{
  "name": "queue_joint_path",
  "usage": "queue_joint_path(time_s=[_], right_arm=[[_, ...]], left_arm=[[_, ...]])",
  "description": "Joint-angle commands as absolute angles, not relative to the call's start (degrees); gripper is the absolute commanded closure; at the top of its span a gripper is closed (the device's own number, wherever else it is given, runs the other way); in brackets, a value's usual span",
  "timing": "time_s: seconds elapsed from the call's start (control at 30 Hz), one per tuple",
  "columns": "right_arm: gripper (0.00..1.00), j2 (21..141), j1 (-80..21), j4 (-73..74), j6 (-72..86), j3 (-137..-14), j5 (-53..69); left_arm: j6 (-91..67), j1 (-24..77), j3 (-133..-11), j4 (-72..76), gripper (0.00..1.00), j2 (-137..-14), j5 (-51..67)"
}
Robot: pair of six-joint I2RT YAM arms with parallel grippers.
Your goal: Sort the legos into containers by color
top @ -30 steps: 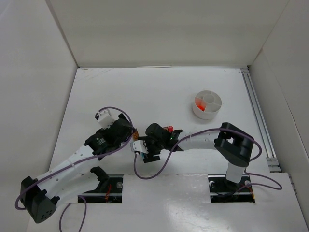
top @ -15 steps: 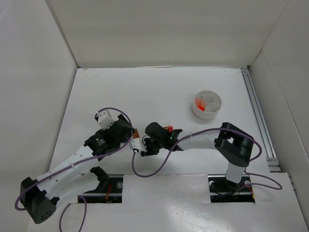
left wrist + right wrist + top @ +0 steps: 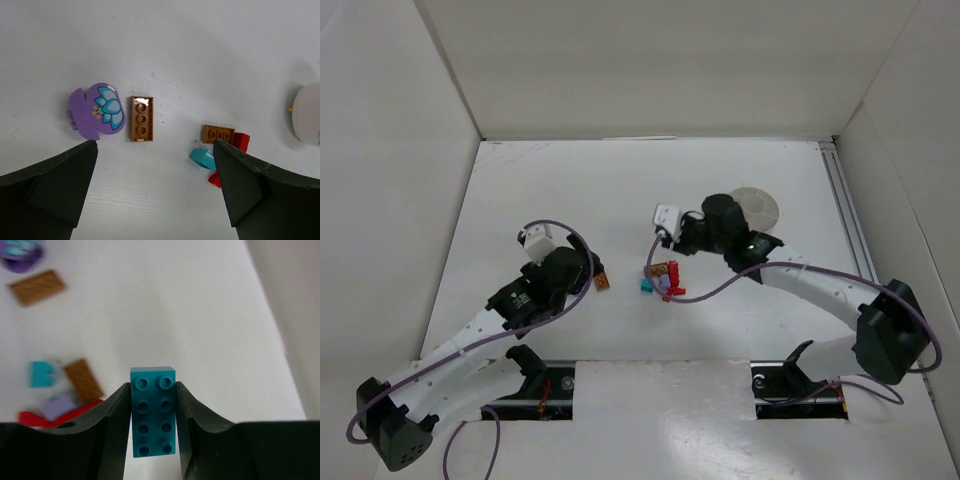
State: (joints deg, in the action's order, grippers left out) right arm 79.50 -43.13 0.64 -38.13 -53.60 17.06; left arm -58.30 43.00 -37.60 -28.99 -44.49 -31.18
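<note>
1. The right gripper point(image 3: 153, 388) is closed narrowly on a teal brick point(image 3: 153, 412) that has two rows of four studs. Its two fingers press on the long sides of the brick. The brick is held up above the tabletop point(image 3: 620, 190).
2. In the top view this gripper hangs near the middle of the tabletop, a little toward the right edge. It is well to the left of the white bowl point(image 3: 761, 203), and the right arm covers part of the bowl's rim.
3. The white bowl stands in the right half of the tabletop, nearer to the right edge than to the left edge. I cannot tell what lies inside it.
4. The left gripper point(image 3: 153, 146) is opened wide and holds nothing. It hovers left of the middle, toward the near edge.
5. Below the left gripper lie a purple rounded piece point(image 3: 97, 111) with a flower print and a long brown plate point(image 3: 142, 118) with three studs. They are just beside each other, with a thin gap between them.
6. A small group lies near the middle of the tabletop, between the two grippers. In it a short brown plate point(image 3: 218, 134) touches a red brick point(image 3: 241, 141), and a small teal piece point(image 3: 202, 158) lies just beside them on the side of the near edge.
</note>
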Motion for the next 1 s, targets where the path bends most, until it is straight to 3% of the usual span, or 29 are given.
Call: queue_joint_path(time_s=[0.0,0.27,0.47,0.97], right_arm=[[0.83,74.4,-34.0,-2.2,-36.8,-52.7,16.2],[0.83,76.7,-18.4,-3.6,-41.4,-56.9,18.5],[0.82,84.6,-10.4,-9.4,-44.6,-61.3,31.4],[0.73,93.0,-4.2,-14.1,-48.8,-62.3,39.7]], left_arm=[[-52.8,42.7,-36.0,-21.5,0.00,-43.3,-28.1],[-45.6,42.2,-38.3,-11.4,0.00,-52.1,-23.2],[-42.5,42.2,-42.0,-8.0,0.00,-59.7,-21.3],[-39.2,42.2,-45.0,-4.7,0.00,-67.8,-18.9]])
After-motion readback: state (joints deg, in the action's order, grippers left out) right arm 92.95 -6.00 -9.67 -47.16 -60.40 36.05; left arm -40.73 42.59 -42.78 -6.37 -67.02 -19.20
